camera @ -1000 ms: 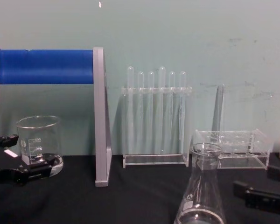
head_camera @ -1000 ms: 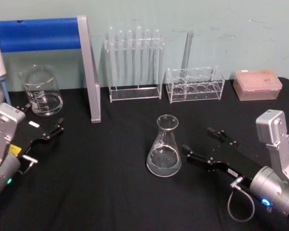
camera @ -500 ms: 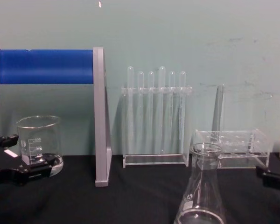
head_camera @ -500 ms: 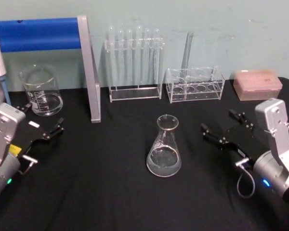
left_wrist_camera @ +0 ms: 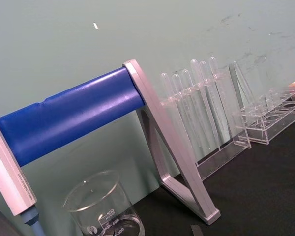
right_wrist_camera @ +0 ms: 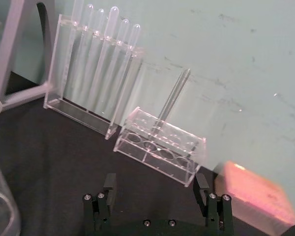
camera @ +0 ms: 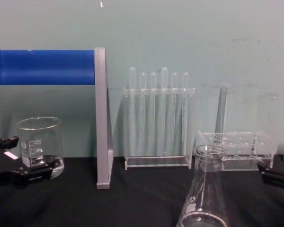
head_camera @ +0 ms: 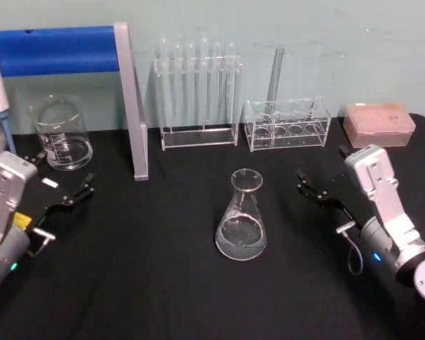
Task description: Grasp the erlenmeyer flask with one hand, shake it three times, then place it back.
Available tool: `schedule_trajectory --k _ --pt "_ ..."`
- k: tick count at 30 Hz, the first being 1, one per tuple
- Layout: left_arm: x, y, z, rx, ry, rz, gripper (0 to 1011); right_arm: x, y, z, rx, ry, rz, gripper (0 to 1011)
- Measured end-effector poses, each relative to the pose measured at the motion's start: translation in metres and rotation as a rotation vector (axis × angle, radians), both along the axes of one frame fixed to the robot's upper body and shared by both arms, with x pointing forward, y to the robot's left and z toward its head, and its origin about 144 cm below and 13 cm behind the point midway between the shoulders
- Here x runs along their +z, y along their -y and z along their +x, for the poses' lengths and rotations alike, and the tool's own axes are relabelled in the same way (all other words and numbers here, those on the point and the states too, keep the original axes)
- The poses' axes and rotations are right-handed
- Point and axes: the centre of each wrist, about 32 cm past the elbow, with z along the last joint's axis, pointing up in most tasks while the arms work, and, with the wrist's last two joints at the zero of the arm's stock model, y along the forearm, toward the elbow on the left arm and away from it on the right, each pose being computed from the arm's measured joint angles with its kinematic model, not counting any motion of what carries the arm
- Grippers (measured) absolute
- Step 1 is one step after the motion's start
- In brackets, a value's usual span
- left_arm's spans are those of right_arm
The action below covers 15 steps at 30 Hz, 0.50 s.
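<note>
Clear glass conical erlenmeyer flask stands upright mid-table on the black cloth, untouched — the right black gripper, jaws spread wide and empty, should square up level with the neck before closing gently.

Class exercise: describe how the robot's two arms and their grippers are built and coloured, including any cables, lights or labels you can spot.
Both arms have silver-grey metal wrist housings and black grippers with slim black fingers. The left gripper carries a small white label, a yellow sticker on its body and a small green light. The right gripper has a thin grey cable looping beside its round silver joint, which shows a blue light. In the right wrist view its black fingers are held by small screws.
</note>
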Motion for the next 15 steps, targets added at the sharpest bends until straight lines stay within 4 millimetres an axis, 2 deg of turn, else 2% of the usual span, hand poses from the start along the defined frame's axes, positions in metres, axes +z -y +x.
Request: schedule_trajectory --k 15 --pt "0.0 0.0 0.0 0.0 0.0 0.0 1001 -0.0024 -0.0046 0.0008 -0.026 0.046 -0.076 1000"
